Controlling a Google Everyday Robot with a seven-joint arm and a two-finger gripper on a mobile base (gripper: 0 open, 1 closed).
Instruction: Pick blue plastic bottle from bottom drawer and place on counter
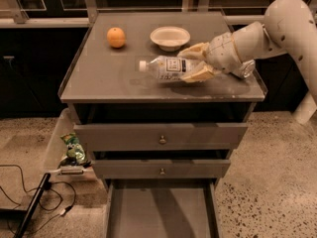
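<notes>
The blue plastic bottle (166, 67), clear with a white cap and a pale label, lies on its side low over the counter (109, 78), cap pointing left. My gripper (186, 65) reaches in from the right and is shut on the bottle's base end, one finger behind it and one in front. I cannot tell whether the bottle rests on the counter. The bottom drawer (158, 207) is pulled out below, its grey floor bare.
An orange (116, 37) and a white bowl (170, 37) stand at the back of the counter. A silver can (246, 69) lies behind my wrist at the right edge. A bin with a green bag (73, 150) and cables (29, 207) are left of the cabinet.
</notes>
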